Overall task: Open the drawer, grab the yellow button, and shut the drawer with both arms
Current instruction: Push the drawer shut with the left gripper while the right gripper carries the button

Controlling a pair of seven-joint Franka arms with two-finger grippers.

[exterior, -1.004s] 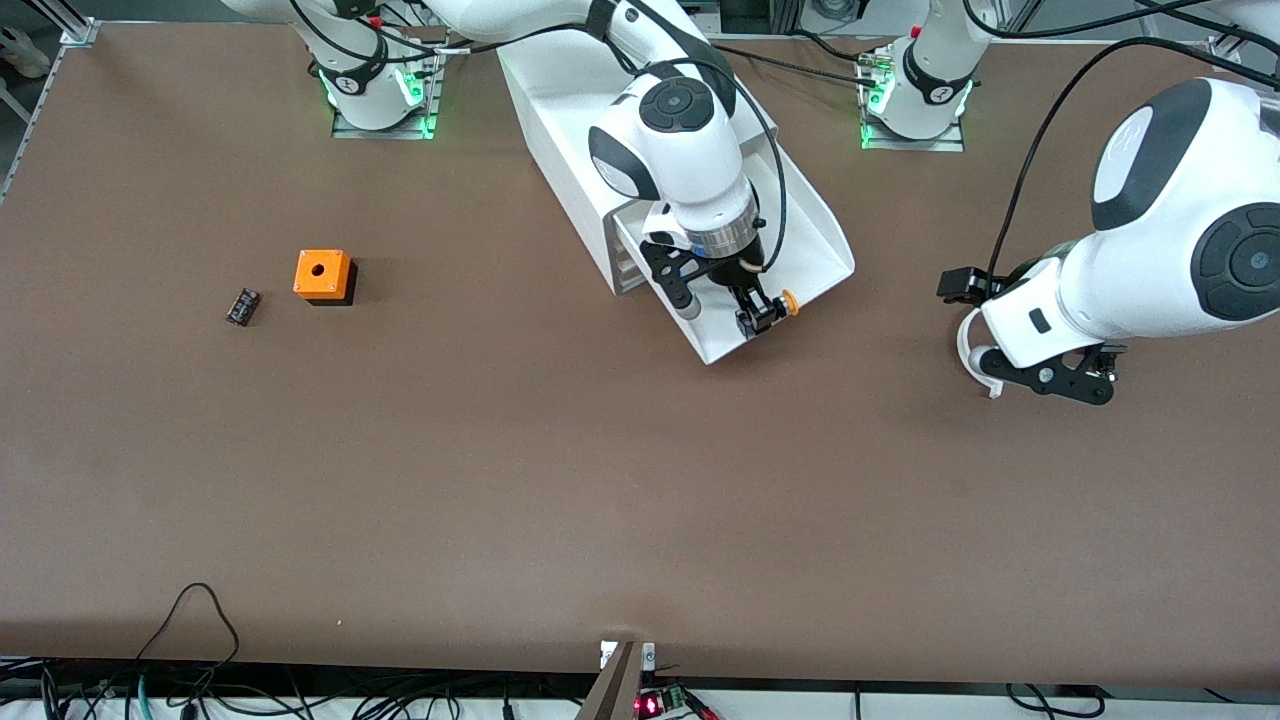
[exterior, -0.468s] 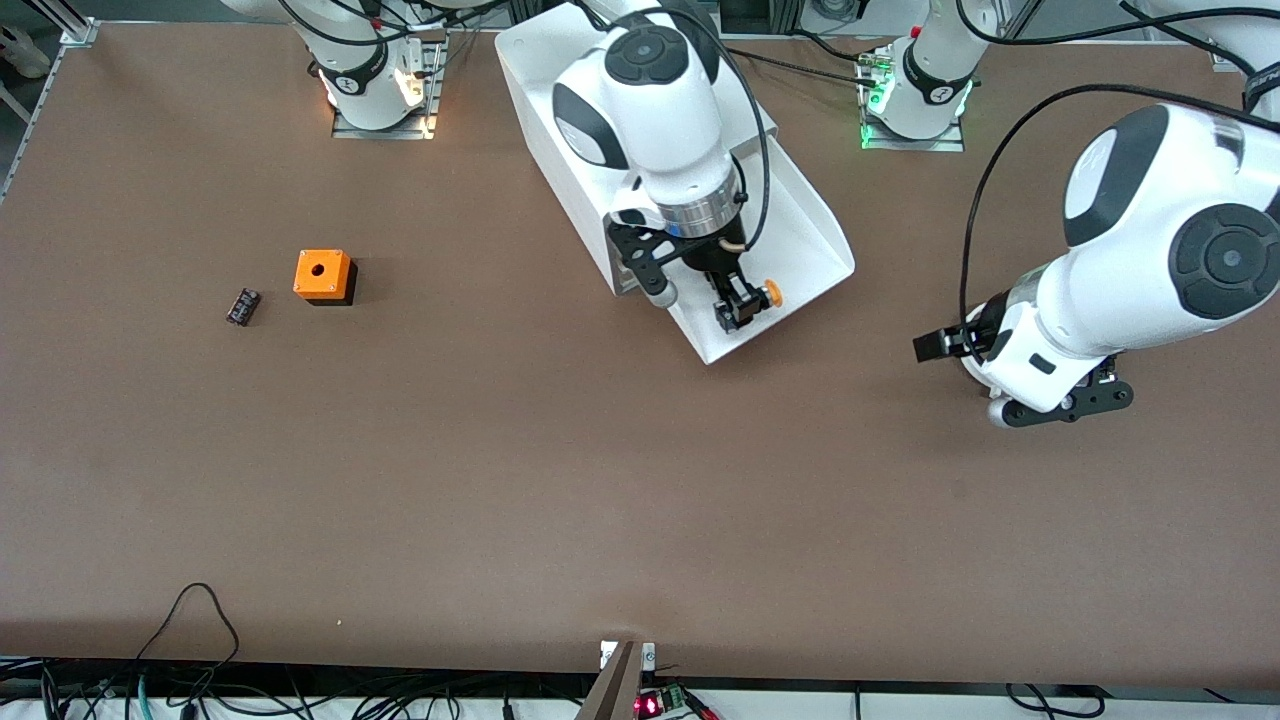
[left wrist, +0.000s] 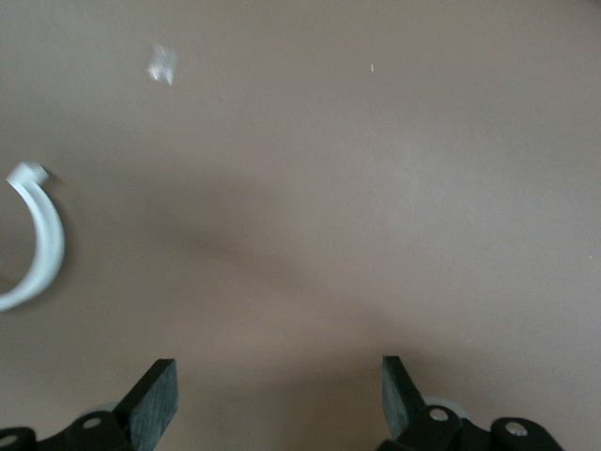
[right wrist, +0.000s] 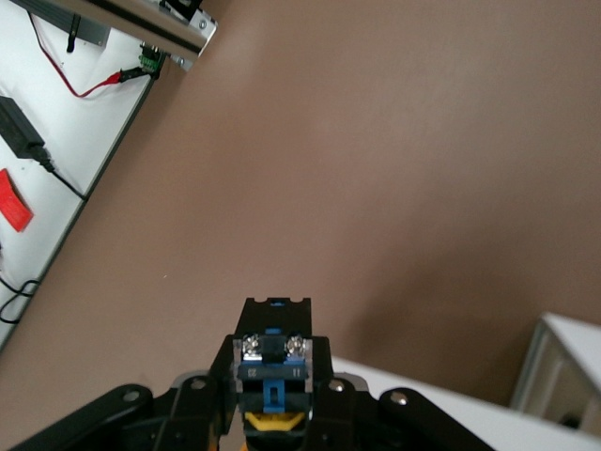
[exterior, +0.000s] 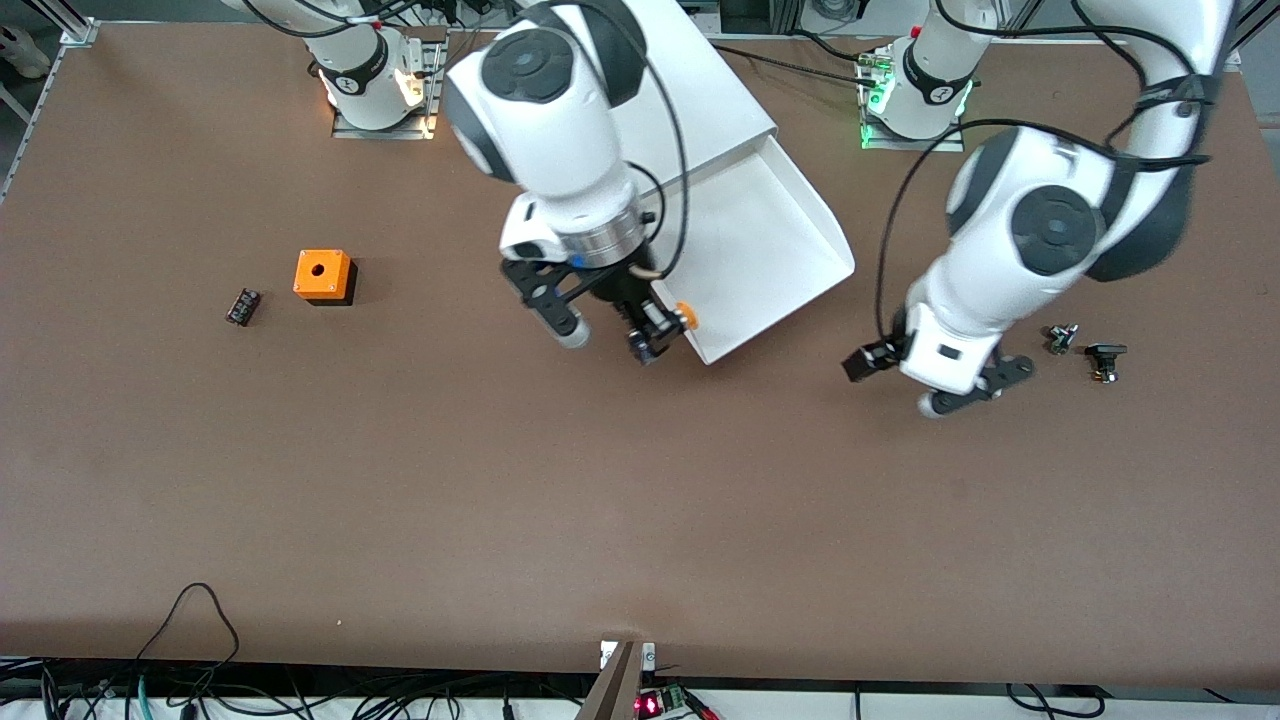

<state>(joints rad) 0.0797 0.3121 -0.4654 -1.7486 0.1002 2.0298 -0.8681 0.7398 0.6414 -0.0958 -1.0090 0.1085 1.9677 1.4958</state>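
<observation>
The drawer (exterior: 765,235), a wide white tray, stands pulled out of the white cabinet (exterior: 700,95). My right gripper (exterior: 655,335) hangs over the drawer's front corner toward the right arm's end. It is shut on the button (exterior: 684,317), whose orange-yellow cap points at the tray. In the right wrist view the button's black and blue body (right wrist: 272,371) sits clamped between the fingers of the right gripper (right wrist: 272,376). My left gripper (exterior: 866,362) hovers over bare table beside the drawer, toward the left arm's end. It is open and empty, with the left gripper (left wrist: 279,381) showing only table between its fingers.
An orange cube with a hole (exterior: 322,275) and a small black component (exterior: 242,306) lie toward the right arm's end. Two small dark parts (exterior: 1085,348) lie near the left arm. A white curved piece (left wrist: 42,244) lies on the table in the left wrist view.
My right gripper has carried the button out of the drawer toward the right arm's end. My left arm has swung closer to the drawer, uncovering two small dark parts.
</observation>
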